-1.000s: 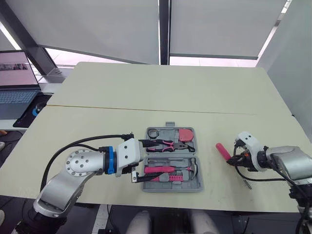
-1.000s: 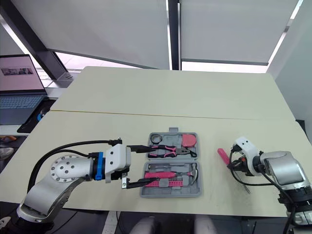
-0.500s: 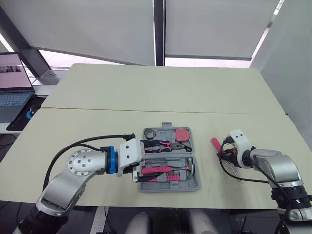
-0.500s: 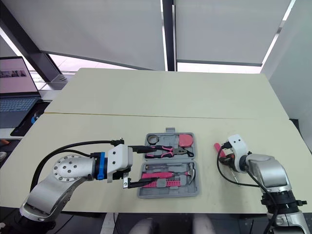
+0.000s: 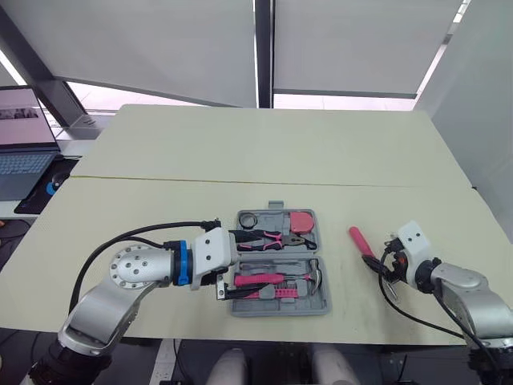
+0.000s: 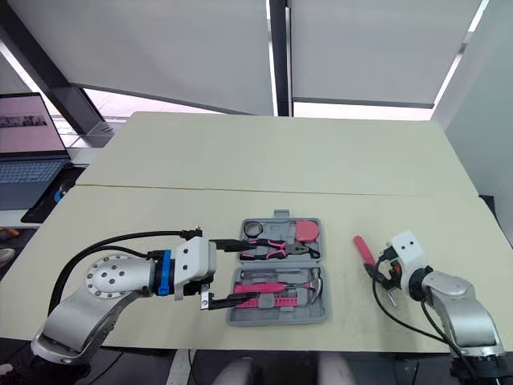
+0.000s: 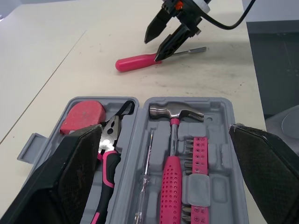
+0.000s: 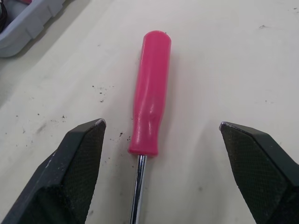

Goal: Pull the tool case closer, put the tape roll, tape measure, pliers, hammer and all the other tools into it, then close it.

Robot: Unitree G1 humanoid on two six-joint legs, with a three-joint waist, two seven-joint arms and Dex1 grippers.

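The grey tool case (image 5: 280, 309) lies open near the table's front edge. It holds a black tape roll (image 5: 251, 218), a pink tape measure (image 5: 301, 219), pliers (image 5: 268, 237), a pink-handled hammer (image 7: 170, 158) and a strip of bits (image 7: 198, 151). My left gripper (image 5: 232, 262) is open at the case's left side, one finger over the pliers, gripping nothing. A pink-handled screwdriver (image 8: 150, 100) lies flat on the table to the right of the case. My right gripper (image 5: 383, 261) is open over its shaft end, with both fingers clear of the screwdriver (image 5: 359, 241).
A laptop (image 5: 20, 152) sits beyond the table's far left corner. The table edge runs just in front of the case. A seam (image 5: 160, 178) crosses the table behind the case.
My right gripper has opened wide, and the screwdriver now lies loose on the table between its fingers. The left arm has stayed put. The camera has shifted slightly.
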